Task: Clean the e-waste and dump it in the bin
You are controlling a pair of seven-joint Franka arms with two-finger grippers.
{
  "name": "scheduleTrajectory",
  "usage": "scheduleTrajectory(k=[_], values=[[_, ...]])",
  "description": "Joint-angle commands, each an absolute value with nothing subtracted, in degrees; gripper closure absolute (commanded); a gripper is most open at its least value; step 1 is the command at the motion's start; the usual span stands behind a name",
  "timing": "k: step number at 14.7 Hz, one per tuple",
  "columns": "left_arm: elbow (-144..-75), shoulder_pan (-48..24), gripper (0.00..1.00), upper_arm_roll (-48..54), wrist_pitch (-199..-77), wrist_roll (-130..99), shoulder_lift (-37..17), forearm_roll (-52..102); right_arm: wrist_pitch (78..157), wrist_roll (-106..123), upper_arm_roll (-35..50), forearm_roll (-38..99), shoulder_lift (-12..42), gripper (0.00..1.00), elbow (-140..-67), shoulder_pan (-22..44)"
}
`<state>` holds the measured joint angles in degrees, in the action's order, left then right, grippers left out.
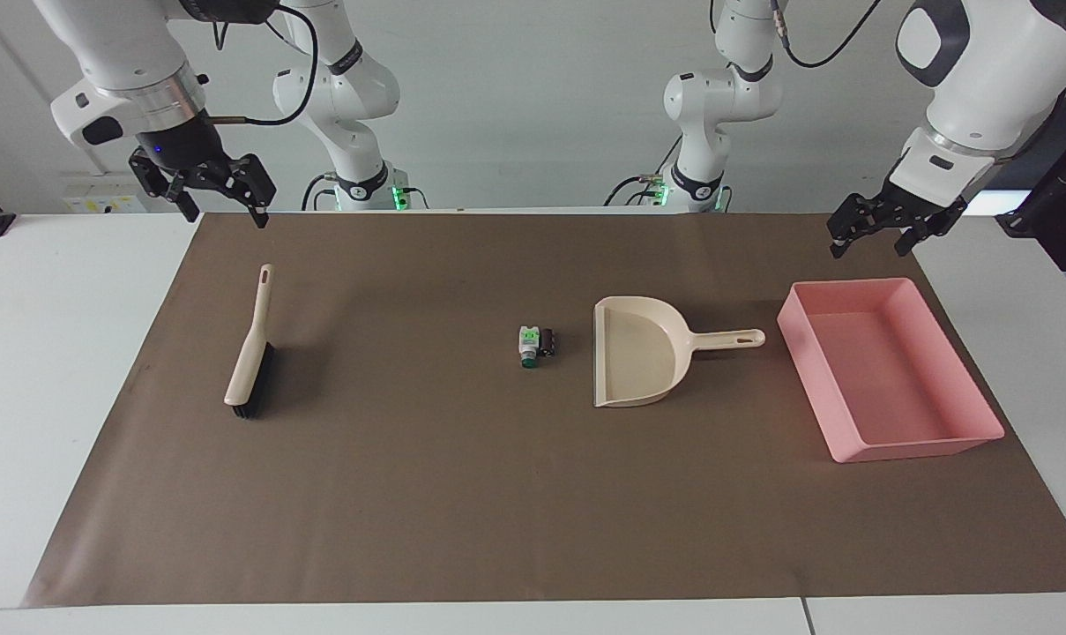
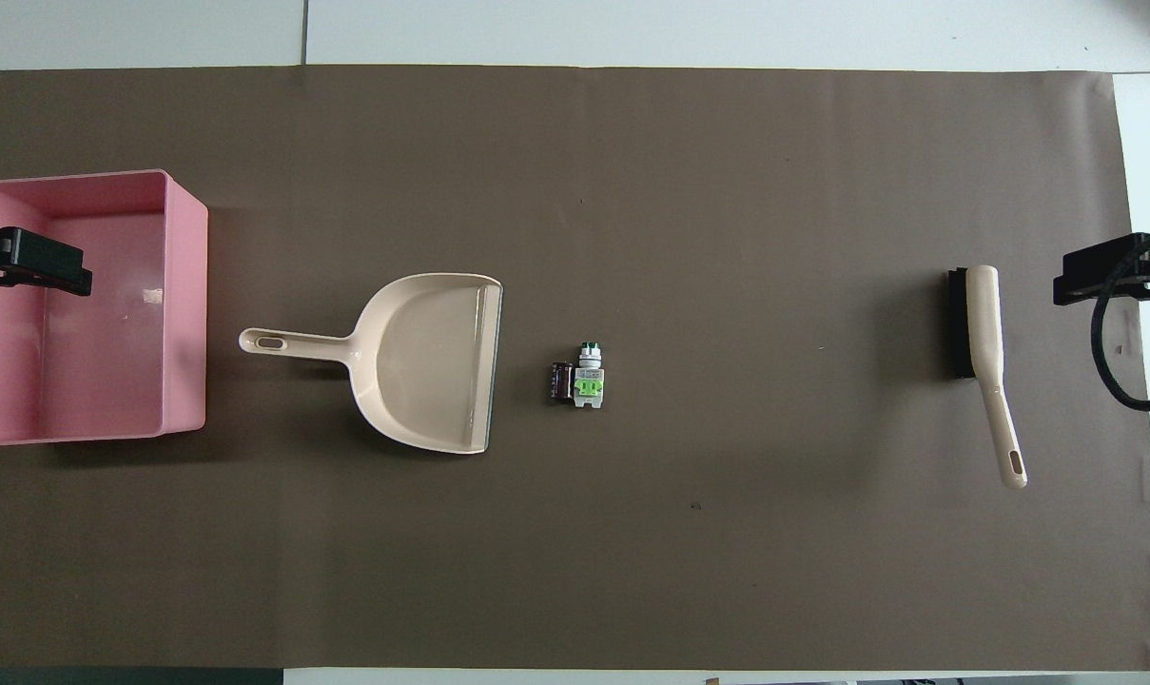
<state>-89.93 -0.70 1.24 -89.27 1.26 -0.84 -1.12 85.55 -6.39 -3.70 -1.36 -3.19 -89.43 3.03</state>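
Brown paper mat (image 1: 462, 494) across most of the facing view, laid over a white table (image 1: 48, 370).
Centre of frame: e-waste (image 1: 536, 345), a white part with green markings touching a small black cylinder, flat on the mat.
Just right of centre: beige dustpan (image 1: 635, 353), mouth toward the e-waste, handle pointing to the frame's right, near the parts but not touching them.
Right side: pink bin (image 1: 963, 381), shallow, walls flared, apart from the dustpan handle's tip.
Left side: brush (image 1: 250, 353), beige handle slanting up the frame, black bristles at the lower end.
Upper left: right gripper (image 1: 219, 201), raised over the mat's corner, fingers spread, nothing between them.
Upper right: left gripper (image 1: 876, 236), raised over the mat just above the bin's upper edge, fingers spread, nothing held.

Overhead view, same layout turned half round.
Centre: e-waste (image 2: 578, 382), black piece on the left of the pair, white and green piece on the right.
Left of centre: dustpan (image 2: 432, 362), handle toward the frame's left.
Left edge: bin (image 2: 186, 304), partly cut off by the frame.
Left edge, over the bin: left gripper (image 2: 32, 262), only a dark tip visible.
Right side: brush (image 2: 984, 362), handle toward the lower right.
Right edge: right gripper (image 2: 1107, 271), dark tip and a looped cable only.
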Motion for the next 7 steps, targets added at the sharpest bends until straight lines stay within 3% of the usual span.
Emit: scheduleTrajectory(k=[1, 7], values=[[-91.7, 0.4, 0.01, 1.9, -90.2, 0.3, 0.5, -1.5, 85.9, -5.1, -3.4, -1.0, -3.9, 0.01, -90.0, 2.2], [-91.4, 0.6, 0.01, 1.5, -89.8, 0.2, 0.4, -2.1, 85.9, -5.2, -3.5, -0.7, -3.9, 0.01, -90.0, 2.1]])
